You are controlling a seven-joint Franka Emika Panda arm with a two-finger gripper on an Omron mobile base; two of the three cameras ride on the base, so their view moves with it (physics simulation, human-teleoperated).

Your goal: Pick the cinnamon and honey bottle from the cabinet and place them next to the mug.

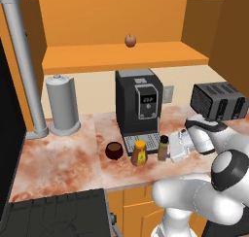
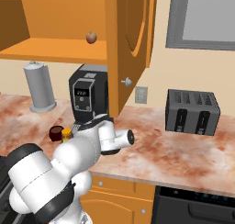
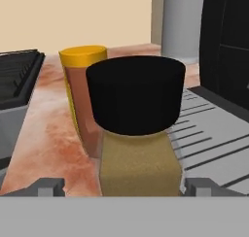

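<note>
The claw point(image 3: 118, 186) stands open at tabletop level, its two dark fingertips point(image 3: 47, 185) set wide on either side of the cinnamon point(image 3: 137, 129) with a clear gap between the left tip and the jar and the right tip right up against it. Nothing is grasped. In the left base view the claw point(image 1: 171, 148) sits just to the right of the cinnamon point(image 1: 163, 148), pointing left along the tabletop point(image 1: 58, 158).

The cinnamon stands upright on the tabletop, black cap up, brown powder visible below the cap. It rests at the front edge of the coffee machine point(image 1: 139, 110), just before the machine's grey drip grate point(image 3: 214, 139).

The honey bottle point(image 1: 139, 153) stands upright just to the left of the cinnamon, close beside it; whether the two touch cannot be told. In the hand view the honey bottle point(image 3: 81, 93) appears behind and to the left of the jar, its yellow-orange cap level with the black cap.

The mug point(image 1: 114, 150) stands on the tabletop just to the left of the honey bottle, so that mug, honey bottle and cinnamon form a short row in front of the coffee machine. In the right base view the mug point(image 2: 56, 133) and the honey bottle's cap point(image 2: 67, 134) show beside the arm.

Further left a grey paper towel holder point(image 1: 62, 105) stands upright near the wall. A black toaster point(image 1: 220, 101) sits on the tabletop to the right. Above, the cabinet point(image 1: 121, 56) holds a small red apple point(image 1: 130, 40) on its open shelf.
</note>
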